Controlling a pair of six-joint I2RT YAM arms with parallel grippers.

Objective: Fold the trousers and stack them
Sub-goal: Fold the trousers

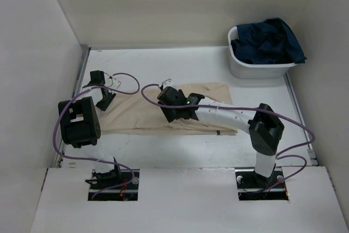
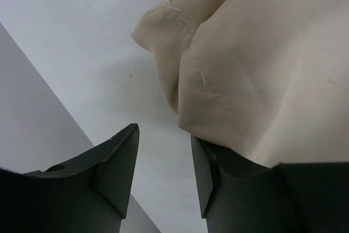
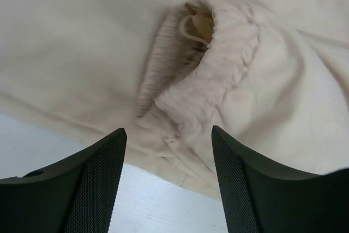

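The beige cotton trousers [image 1: 136, 115] lie flat across the middle of the frame in the top view, long axis running left to right, on the white table [image 1: 180, 64]. The left gripper [image 2: 163, 135] sits at their left end and the right gripper [image 3: 169, 135] over their middle, so only the left arm has an end close by. The left wrist view alone shows the stitched hem corner [image 2: 163, 25] just above its parted, empty fingers, cloth lapping one pad. The right wrist view alone shows the gathered elastic waistband [image 3: 218, 64] ahead of its wide-spread, empty fingers. A white plastic bin [image 1: 240, 69] of dark blue garments [image 1: 270, 42] stands upper right.
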